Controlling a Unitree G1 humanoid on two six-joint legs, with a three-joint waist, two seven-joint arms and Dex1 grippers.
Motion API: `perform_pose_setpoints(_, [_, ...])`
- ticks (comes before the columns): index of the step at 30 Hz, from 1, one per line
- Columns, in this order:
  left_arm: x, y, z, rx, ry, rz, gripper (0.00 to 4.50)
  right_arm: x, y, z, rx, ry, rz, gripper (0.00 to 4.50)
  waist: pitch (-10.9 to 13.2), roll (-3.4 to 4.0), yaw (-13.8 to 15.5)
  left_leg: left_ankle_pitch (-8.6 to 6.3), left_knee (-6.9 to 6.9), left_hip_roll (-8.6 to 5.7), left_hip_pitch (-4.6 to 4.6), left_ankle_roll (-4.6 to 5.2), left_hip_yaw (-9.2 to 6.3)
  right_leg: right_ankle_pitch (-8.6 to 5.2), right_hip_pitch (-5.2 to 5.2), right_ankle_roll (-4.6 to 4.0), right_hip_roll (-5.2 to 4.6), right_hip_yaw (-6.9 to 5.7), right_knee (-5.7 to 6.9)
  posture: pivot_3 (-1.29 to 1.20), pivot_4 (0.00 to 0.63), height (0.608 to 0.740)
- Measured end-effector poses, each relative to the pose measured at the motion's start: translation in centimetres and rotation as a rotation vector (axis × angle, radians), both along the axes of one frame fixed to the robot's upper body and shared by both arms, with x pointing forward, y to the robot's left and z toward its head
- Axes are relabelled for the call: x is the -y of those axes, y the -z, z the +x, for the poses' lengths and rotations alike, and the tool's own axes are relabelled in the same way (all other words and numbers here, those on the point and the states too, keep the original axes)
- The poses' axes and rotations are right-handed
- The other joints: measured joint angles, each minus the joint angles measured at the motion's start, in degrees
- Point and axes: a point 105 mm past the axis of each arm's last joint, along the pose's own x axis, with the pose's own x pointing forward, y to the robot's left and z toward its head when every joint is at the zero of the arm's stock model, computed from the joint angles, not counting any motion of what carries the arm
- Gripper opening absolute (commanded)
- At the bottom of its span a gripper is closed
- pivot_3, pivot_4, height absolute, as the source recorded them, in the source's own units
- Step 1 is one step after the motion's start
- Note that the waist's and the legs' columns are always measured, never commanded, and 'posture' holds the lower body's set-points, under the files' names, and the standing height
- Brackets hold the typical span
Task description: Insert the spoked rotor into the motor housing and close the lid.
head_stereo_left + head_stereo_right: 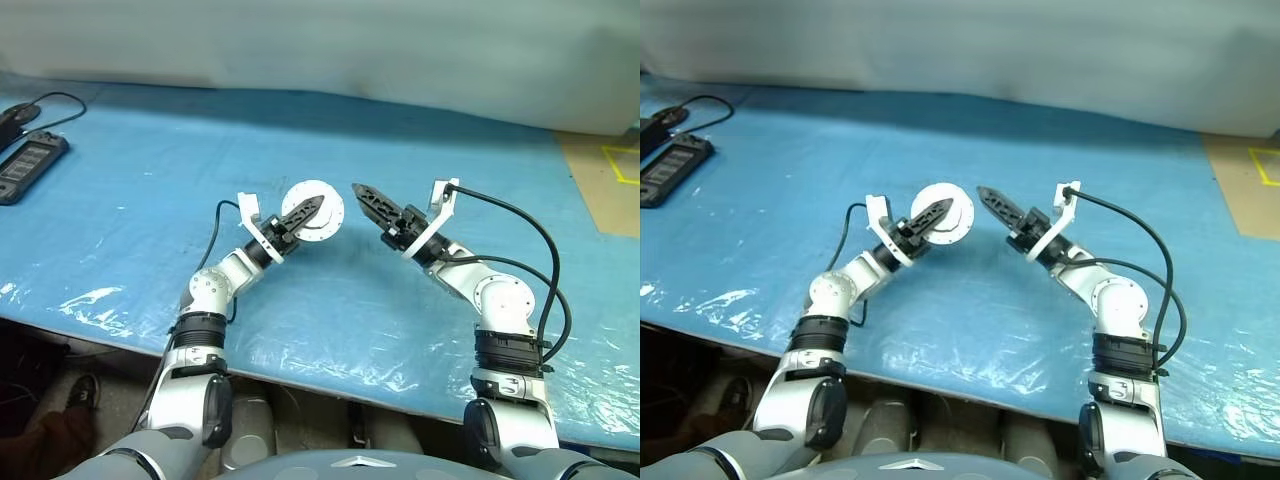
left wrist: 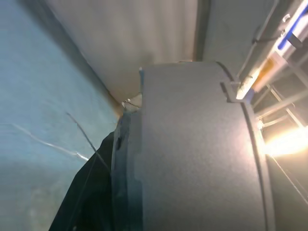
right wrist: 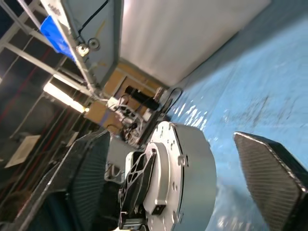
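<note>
My left gripper [image 1: 303, 211] pinches the closed motor housing [image 1: 318, 212], its lid [image 3: 166, 159] already on, holding it face-up above the middle of the blue table [image 1: 150, 240], well clear of the sheet. My right gripper [image 1: 368, 203] hangs just beside it, fingers [image 3: 269, 173] spread wide and apart from the casing. A black device [image 1: 28, 165] lies near the table's far left edge.

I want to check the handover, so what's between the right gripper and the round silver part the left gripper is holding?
Nothing: in the left eye view only bare blue table cover shows between the right gripper and the motor housing held by the left gripper.
</note>
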Motion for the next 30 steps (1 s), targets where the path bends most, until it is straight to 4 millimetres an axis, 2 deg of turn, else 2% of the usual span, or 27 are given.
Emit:
perform_pose_setpoints(1, [-0.6,0.2,0.8,-0.019,-0.061,0.01,2.61,0.2,0.2,0.3,-0.002,0.027,-0.008,4.17,0.0,0.0,0.0,0.0,0.02,0.0,0.0,0.0,-0.02,0.0,0.0,0.0,0.0,-0.01,0.0,0.0,0.15,0.74])
perform_pose_setpoints(6, [-5.9,1.3,5.8,-0.158,-0.454,0.107,2.61,1.7,1.2,1.7,-0.015,0.136,-0.049,4.17,0.0,-0.02,-0.1,0.0,0.04,0.0,-0.02,0.0,-0.08,0.13,0.03,0.21,0.02,-0.05,-0.01,0.0,0.15,0.74])
perform_pose_setpoints(9, [-9.4,2.1,7.2,-0.254,-0.612,0.158,2.61,2.2,1.2,1.8,-0.003,0.147,-0.056,4.17,0.0,-0.03,-0.1,0.01,0.0,0.0,-0.04,0.0,-0.13,0.16,0.03,0.25,0.04,-0.11,-0.02,0.0,0.15,0.74])
perform_pose_setpoints(11, [-10.6,2.5,7.5,-0.291,-0.657,0.187,2.61,2.3,1.3,1.7,-0.001,0.152,-0.057,4.17,0.0,-0.03,0.0,0.06,0.0,-0.01,-0.17,0.07,-0.28,0.16,0.02,0.26,0.03,-0.26,-0.01,0.0,0.15,0.74])
perform_pose_setpoints(18, [-10.9,2.9,8.2,-0.368,-0.728,0.208,2.61,1.6,2.0,1.5,-0.021,0.14,-0.052,4.17,0.0,-0.04,0.4,0.01,0.29,-0.05,-0.52,-0.01,-0.79,0.16,0.07,0.23,-0.09,-0.7,0.09,0.0,0.15,0.74])
perform_pose_setpoints(21, [-11.3,3.0,8.1,-0.376,-0.738,0.19,3.42,1.9,2.4,1.4,-0.031,0.149,-0.057,4.22,0.0,-0.04,0.1,0.0,0.42,-0.03,-0.5,-0.02,-0.85,0.14,0.07,0.2,-0.08,-0.71,0.3,0.0,0.15,0.74])
perform_pose_setpoints(24, [-11.9,2.9,8.2,-0.361,-0.782,0.225,4.42,1.9,2.5,1.4,-0.031,0.148,-0.06,4.22,0.0,-0.04,-0.2,-0.01,0.54,-0.03,-0.36,-0.03,-0.87,0.02,0.09,0.0,-0.09,-0.65,0.55,0.0,0.15,0.74])
perform_pose_setpoints(26, [-12.7,2.9,8.1,-0.352,-0.82,0.251,4.46,1.9,2.5,1.4,-0.03,0.148,-0.066,4.22,0.0,-0.04,-0.3,0.01,0.53,-0.04,-0.13,-0.06,-0.85,-0.03,0.17,-0.07,-0.08,-0.54,0.66,0.0,0.15,0.74])
perform_pose_setpoints(30, [-16.3,3.5,7.1,-0.352,-0.937,0.3,4.46,1.8,2.7,1.5,-0.032,0.142,-0.073,4.22,0.0,-0.04,-0.9,0.05,0.5,-0.04,0.09,-0.14,-0.85,-0.1,0.26,-0.14,-0.03,-0.46,0.73,0.0,0.15,0.74])
